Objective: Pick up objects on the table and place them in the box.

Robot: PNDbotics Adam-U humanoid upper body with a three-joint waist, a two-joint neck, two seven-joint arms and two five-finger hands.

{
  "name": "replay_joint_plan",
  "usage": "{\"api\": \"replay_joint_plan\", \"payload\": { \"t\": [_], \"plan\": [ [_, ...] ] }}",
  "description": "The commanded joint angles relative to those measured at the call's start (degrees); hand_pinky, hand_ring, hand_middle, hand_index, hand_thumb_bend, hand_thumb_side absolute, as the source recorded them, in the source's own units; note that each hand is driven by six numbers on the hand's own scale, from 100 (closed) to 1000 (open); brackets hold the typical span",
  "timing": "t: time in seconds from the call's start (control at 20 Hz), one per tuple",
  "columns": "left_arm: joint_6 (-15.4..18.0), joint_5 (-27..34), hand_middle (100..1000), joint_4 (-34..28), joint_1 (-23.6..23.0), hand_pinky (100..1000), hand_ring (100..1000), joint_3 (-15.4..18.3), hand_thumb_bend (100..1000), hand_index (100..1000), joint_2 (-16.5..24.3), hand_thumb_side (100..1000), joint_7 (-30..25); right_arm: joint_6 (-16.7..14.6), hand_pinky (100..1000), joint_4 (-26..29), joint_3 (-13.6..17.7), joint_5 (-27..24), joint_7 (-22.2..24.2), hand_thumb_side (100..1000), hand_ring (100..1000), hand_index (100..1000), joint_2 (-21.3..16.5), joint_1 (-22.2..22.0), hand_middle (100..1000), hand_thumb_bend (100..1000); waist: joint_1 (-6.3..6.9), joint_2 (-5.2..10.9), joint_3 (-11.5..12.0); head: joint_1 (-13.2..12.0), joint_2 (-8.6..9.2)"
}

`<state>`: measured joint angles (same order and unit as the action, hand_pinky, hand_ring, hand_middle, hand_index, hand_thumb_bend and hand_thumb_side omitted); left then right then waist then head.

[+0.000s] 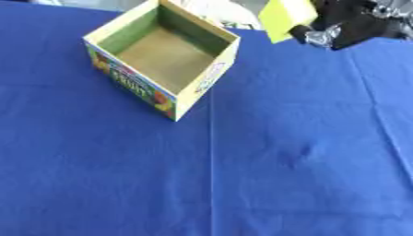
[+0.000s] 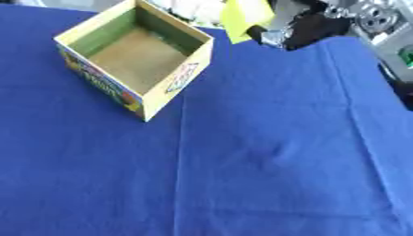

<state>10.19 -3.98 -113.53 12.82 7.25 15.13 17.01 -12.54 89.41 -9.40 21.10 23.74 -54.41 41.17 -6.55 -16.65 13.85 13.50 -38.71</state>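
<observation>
An open cardboard box [image 1: 206, 80] with colourful printed sides stands on the blue cloth at the upper left, its brown inside showing nothing in it. My right hand [image 1: 343, 27] comes in from the upper right, black with silver joints, held above the table to the right of the box. Its fingers are curled on a thick yellow block [image 1: 284, 16], which hangs in the air just right of the box's far corner. The left hand shows in neither view.
A blue cloth [image 1: 242, 175] with faint creases covers the whole table. Pale items [image 2: 190, 9] lie beyond the far edge behind the box. The grey of my right arm shows at the right edge in the right eye view.
</observation>
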Motion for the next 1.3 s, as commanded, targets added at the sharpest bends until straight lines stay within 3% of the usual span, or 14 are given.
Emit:
{"api": "replay_joint_plan", "payload": {
  "t": [0.05, 0.2, 0.55, 0.75, 1.0, 1.25, 1.3],
  "plan": [
    [0.03, 0.39, 959, -1.06, 0.96, 809, 765, -0.48, 177, 741, 0.36, 824, -0.57, -0.30, 775, -2.94, 1.46, 1.30, -0.01, 677, 652, 635, 0.19, 2.53, 500, 100, 0.46, 0.82, 1.13, 2.05, 0.68],
    [0.08, 0.98, 959, -1.06, 1.46, 809, 765, -1.10, 177, 741, 0.04, 823, -1.24, 1.63, 768, -6.98, 2.23, 3.72, 1.22, 684, 648, 637, 4.10, 6.47, 502, 100, 0.56, 0.80, 2.92, 4.34, 0.78],
    [0.20, 1.57, 959, -1.06, 2.03, 809, 765, -1.26, 175, 741, -0.25, 824, -1.77, 2.65, 757, -17.60, 2.26, 10.26, 2.80, 687, 643, 638, 14.54, 17.09, 502, 100, 0.51, 0.25, 3.97, 8.71, 0.34],
    [0.33, 1.83, 959, -1.06, 2.91, 809, 765, -1.44, 174, 741, -0.37, 824, -1.97, 4.21, 757, -23.41, 2.70, 13.83, 1.95, 691, 648, 638, 18.70, 22.59, 502, 100, 0.24, -0.40, 5.35, 10.54, 1.09],
    [0.45, 2.16, 959, -1.06, 3.81, 810, 765, -1.72, 173, 741, -0.29, 823, -2.31, 5.28, 745, -30.37, 3.72, 18.11, -1.68, 693, 645, 636, 21.70, 25.66, 499, 100, -0.49, -0.76, 7.56, 13.05, 2.22],
    [0.39, 2.25, 959, -1.06, 3.98, 810, 765, -1.74, 173, 741, -0.32, 823, -2.44, 2.67, 751, -37.16, 3.44, 22.34, -5.62, 690, 655, 637, 23.14, 26.72, 500, 100, -0.97, -0.80, 8.28, 13.75, 2.88],
    [0.39, 2.27, 959, -1.06, 4.03, 810, 765, -1.77, 167, 741, -0.37, 824, -2.48, 2.00, 756, -38.28, 3.45, 23.24, -6.21, 629, 659, 637, 23.45, 26.72, 500, 109, -1.00, -0.81, 8.29, 13.73, 3.04]
  ]
}}
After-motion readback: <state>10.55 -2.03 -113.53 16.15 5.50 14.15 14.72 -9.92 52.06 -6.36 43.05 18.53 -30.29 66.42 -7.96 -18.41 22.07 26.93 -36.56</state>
